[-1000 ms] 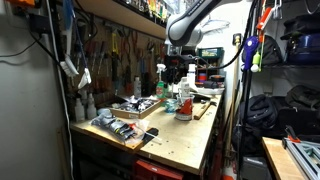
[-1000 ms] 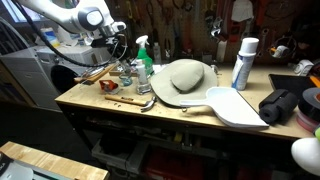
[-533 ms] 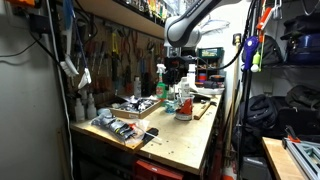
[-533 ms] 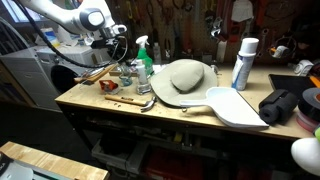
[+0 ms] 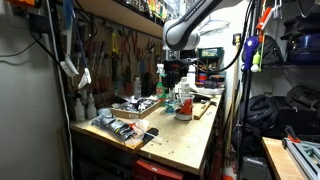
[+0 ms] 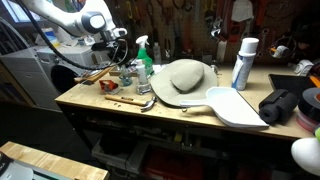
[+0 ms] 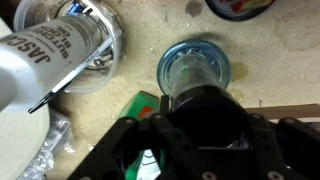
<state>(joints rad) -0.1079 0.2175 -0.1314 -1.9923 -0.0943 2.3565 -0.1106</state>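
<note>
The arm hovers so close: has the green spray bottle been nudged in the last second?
No. The green spray bottle stands just where it was, beside the grey dome.

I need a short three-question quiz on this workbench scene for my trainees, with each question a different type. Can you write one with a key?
1. True or false: the pincer is closed around the white spray can.
2. Multiple choice: in the wrist view, which thing sits closest in front of the pincer? A) the clear glass, seen from above; B) a hammer; C) a folded towel.
3. Fill in the blank: the spray bottle standing next to the arm is ____ in colour.

Key: 1 false, because the can stands upright far along the bench, apart from the pincer; 2 A; 3 green.
</note>
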